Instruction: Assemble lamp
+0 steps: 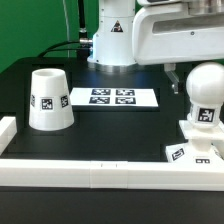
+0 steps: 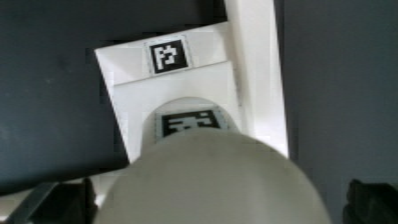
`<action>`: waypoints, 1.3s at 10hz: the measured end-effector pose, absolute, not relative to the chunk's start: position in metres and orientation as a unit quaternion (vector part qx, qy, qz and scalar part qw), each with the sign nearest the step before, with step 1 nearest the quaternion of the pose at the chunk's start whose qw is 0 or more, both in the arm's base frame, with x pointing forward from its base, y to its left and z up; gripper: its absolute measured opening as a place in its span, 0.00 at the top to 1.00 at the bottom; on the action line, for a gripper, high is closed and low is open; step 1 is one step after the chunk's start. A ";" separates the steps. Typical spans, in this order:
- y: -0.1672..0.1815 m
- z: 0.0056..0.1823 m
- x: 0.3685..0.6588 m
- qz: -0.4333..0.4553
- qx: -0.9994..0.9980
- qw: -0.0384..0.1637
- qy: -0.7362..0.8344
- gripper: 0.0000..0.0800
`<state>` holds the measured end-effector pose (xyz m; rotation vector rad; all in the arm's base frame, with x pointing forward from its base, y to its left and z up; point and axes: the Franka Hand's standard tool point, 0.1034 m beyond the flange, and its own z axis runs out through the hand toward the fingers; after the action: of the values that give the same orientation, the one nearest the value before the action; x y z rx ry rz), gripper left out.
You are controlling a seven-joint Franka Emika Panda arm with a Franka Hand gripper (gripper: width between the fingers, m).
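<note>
Surface [image 1: 110, 135] is black and rimmed by white rails [image 1: 90, 172]. The shade [image 1: 48, 98] stands upright near the exterior view's left edge. The bulb [image 1: 205, 92] stands on the base [image 1: 180, 152] in the front right corner, against the rail. Jaws stand open astride the bulb, gripping nothing. Closing off-centre could make its round skin slip and topple it.
</note>
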<state>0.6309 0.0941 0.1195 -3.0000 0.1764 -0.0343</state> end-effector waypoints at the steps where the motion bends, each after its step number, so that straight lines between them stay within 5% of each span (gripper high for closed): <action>1: 0.094 0.120 0.631 -0.013 -0.997 0.068 0.036 0.13; 13: 0.094 0.124 0.636 -0.028 -0.896 0.009 -0.442 0.13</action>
<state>0.6362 0.0937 0.1235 -2.7992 -1.3816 -0.0868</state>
